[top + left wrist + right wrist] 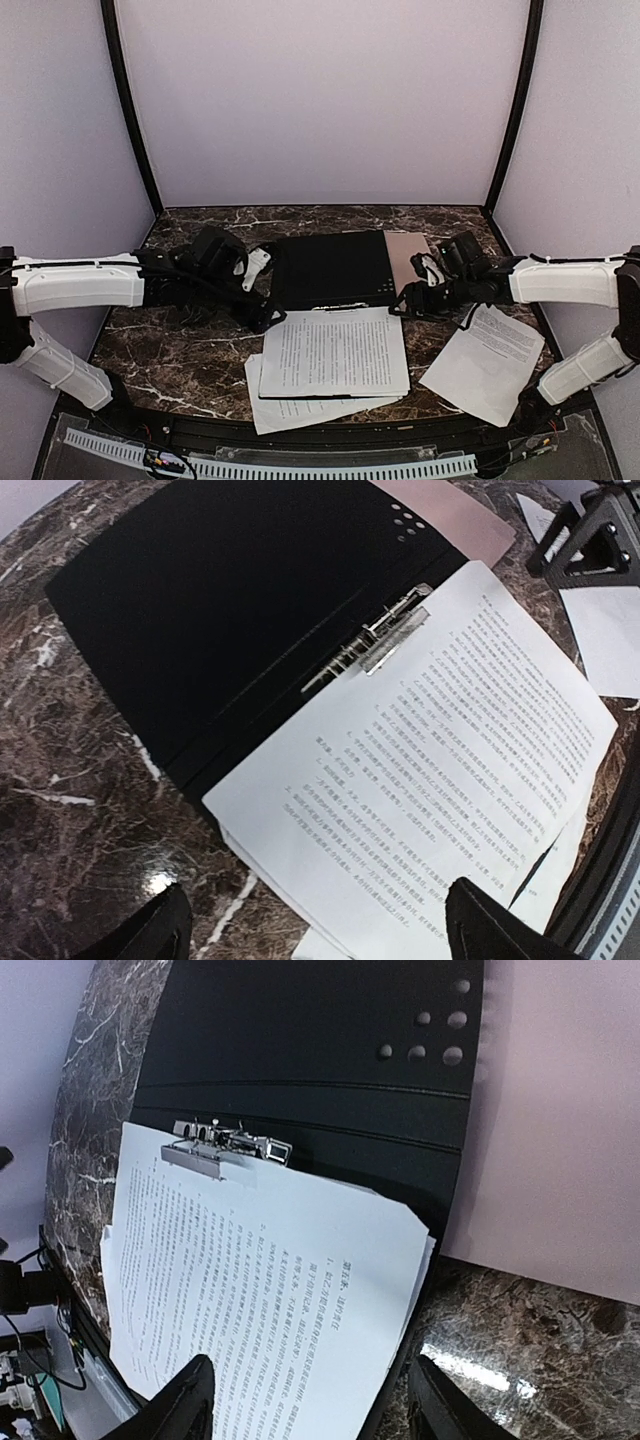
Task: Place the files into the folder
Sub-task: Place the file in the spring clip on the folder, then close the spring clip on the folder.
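Under the clip (375,640) of the folder (330,265), files (335,352); left hand (320,912) and right hand (312,1388) both apart, empty.

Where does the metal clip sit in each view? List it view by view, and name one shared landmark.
Top external: clip at centre, by the fold of the folder.
Left wrist: clip just above centre, slanted.
Right wrist: clip at upper left.
Shared landmark: the top sheet, whose edge meets the clip in every view.
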You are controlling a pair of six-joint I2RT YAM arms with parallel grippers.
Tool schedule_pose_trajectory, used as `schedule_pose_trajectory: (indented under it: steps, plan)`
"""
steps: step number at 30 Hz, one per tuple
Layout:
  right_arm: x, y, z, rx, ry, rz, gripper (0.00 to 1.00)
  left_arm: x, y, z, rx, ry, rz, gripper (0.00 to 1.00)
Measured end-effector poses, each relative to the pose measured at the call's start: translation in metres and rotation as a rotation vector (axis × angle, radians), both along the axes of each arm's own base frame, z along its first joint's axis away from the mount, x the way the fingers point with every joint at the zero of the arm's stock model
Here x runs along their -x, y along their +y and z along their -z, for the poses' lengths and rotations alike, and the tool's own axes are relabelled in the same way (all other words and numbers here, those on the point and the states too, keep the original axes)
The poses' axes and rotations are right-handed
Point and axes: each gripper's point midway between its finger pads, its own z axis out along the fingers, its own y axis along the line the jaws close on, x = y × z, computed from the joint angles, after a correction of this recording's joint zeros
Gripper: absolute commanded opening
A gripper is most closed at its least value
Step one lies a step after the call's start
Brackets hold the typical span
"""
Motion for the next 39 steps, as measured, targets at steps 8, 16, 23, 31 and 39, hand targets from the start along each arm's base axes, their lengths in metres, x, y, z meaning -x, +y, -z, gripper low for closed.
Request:
schedule_pose_trajectory:
  steps: [8, 16, 23, 31, 39]
  plan:
    - [-0.028, 0.016, -0.024, 0.007, -0.095, -0.048, 0.65, 0.031, -0.051, 0.028, 0.167, 0.110, 0.106, 0.87]
    - [-0.046, 0.039, -0.017, -0.013, -0.093, -0.117, 0.65, 0.060, -0.093, 0.074, 0.184, 0.260, 0.179, 0.86]
    - [-0.052, 0.058, -0.001, -0.046, -0.051, -0.176, 0.65, 0.073, -0.117, 0.083, 0.204, 0.309, 0.224, 0.85]
    - [-0.054, 0.068, 0.010, -0.058, -0.020, -0.209, 0.65, 0.076, -0.118, 0.091, 0.196, 0.324, 0.229, 0.84]
    - [-0.054, 0.071, 0.017, -0.058, -0.004, -0.223, 0.65, 0.077, -0.119, 0.100, 0.181, 0.340, 0.229, 0.83]
